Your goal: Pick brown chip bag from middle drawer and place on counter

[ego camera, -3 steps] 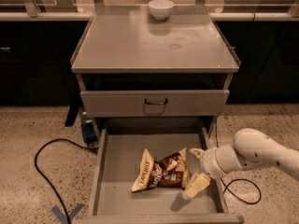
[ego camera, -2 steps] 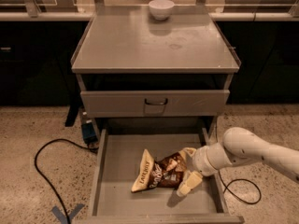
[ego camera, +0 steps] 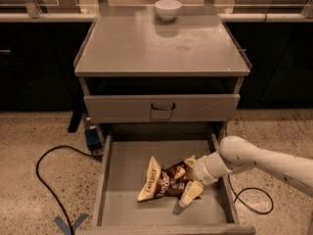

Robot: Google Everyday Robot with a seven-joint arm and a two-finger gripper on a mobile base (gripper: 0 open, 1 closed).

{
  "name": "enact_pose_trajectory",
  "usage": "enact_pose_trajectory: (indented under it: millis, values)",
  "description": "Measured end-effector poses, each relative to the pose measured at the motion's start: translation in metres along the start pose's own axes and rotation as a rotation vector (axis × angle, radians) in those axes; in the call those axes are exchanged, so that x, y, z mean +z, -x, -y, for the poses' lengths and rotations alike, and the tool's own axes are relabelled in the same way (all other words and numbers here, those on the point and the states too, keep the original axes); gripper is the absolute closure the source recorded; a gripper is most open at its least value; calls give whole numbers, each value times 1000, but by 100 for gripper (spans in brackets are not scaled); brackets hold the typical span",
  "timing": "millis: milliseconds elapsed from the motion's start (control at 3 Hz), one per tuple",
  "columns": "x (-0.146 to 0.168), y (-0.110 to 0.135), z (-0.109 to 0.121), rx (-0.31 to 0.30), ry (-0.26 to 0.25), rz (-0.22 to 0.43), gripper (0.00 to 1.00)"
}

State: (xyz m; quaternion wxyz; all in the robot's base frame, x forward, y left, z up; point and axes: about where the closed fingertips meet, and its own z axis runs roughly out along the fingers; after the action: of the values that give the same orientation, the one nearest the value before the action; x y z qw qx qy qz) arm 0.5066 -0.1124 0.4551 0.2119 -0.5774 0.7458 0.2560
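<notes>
Inside the middle drawer (ego camera: 127,199), gripper (ego camera: 190,177) hangs — jaws wide — at the brown chip bag (ego camera: 159,182), speckled floor (ego camera: 44,131) around.

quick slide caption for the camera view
End effector open around the brown chip bag, right end, in the middle drawer; white bowl on the counter.

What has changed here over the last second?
The gripper slid left across the middle drawer to the right end of the brown chip bag, jaws open, nothing gripped yet. The bag, the counter and the white bowl stayed put.
</notes>
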Motion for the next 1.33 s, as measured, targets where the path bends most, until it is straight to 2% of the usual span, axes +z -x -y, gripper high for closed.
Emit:
enact_pose_trajectory:
  millis: [333,667,1000,1333]
  values:
    - [24,-15,3,8,32,-37,0]
    - [48,-21,7,-6,68,-69,0]
    - [48,-21,7,-6,68,-69,0]
    - [45,-14,13,-28,29,-76,0]
